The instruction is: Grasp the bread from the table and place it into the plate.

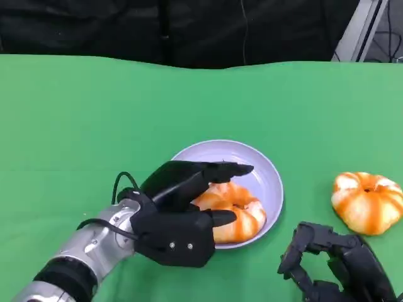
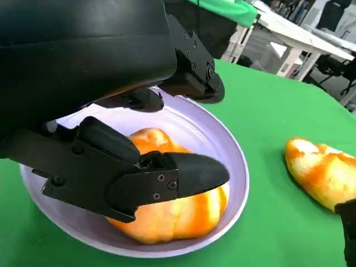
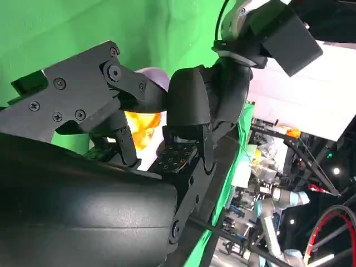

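Table [image 1: 75, 113], green-covered: carrying everything, spreading wide toward the far edge and the left edge.

Left forearm [image 1: 88, 248]: reaching in from the near-left corner, slanting toward the plate.

Left hand [image 1: 179, 217]: hovering over the near-left rim of the plate, fingers spread apart, upper fingers stretching above the bread, thumb lying along its near side; gripping nothing firmly, judging by the gap showing in the left wrist view.

Plate [image 1: 264, 167], pale and shallow: sitting toward the middle of the near edge. Risking a skid or a tip if the hand is dragging the rim while backing out.

Right hand [image 1: 334, 261]: idling at the near-right corner, fingers curling in on nothing.

Bread [image 1: 242, 214], glazed orange: lying inside the plate against its near rim, so probably already delivered. Risking being hooked by the thumb and rolled over the low rim, if the hand is pulling back low instead of rising first.

Second bread [image 1: 367, 201]: lying on the cloth near the right edge, well apart from the plate, just beyond the right hand. Risking a knock toward the edge if that hand is swinging outward.

Room: opening widest left of the plate and behind it; tightening between plate and second bread; offering a clean exit upward and back to the near-left corner.
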### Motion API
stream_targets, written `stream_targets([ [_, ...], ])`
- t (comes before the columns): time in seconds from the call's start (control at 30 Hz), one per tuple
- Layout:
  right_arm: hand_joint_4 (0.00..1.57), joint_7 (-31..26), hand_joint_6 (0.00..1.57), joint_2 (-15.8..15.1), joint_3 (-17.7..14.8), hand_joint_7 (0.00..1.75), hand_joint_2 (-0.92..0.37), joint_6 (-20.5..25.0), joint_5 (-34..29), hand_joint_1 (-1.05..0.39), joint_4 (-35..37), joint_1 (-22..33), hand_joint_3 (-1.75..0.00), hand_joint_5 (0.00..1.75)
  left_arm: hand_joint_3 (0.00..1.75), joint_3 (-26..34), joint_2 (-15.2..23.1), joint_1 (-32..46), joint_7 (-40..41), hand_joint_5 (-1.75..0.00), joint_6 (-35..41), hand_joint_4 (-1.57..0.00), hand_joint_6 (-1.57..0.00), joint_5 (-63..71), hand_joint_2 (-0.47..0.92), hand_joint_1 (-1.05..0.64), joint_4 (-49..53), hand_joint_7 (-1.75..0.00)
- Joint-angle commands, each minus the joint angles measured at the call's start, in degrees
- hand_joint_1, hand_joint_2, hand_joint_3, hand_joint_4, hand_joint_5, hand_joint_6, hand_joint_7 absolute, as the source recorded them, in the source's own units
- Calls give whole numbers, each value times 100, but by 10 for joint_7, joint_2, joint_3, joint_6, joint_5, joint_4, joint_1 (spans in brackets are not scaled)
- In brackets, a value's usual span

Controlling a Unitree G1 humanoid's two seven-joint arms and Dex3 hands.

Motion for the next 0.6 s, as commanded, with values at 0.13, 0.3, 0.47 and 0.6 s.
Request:
stream_targets([
  [0.13,80,-7,79,-7,-3,131,-62,2,-3,-25,-6,1,-91,156,86,15,16,6,-47,0,21,-28,-27,-26,92,-95,-30,0],
  [0.3,81,-9,80,-6,-1,131,-61,1,-5,-25,-7,2,-92,156,87,23,21,16,-66,0,29,-24,-24,-37,92,-98,-50,0],
  [0.47,80,-3,80,-9,0,131,-62,-2,3,-23,0,1,-91,156,84,75,-5,55,-79,0,-7,-24,-23,-132,92,-99,-61,0],
  [0.6,80,3,81,-9,-1,131,-62,2,13,-22,4,-2,-91,156,82,90,-8,68,-83,-1,-25,-26,-24,-154,92,-96,-78,0],
])
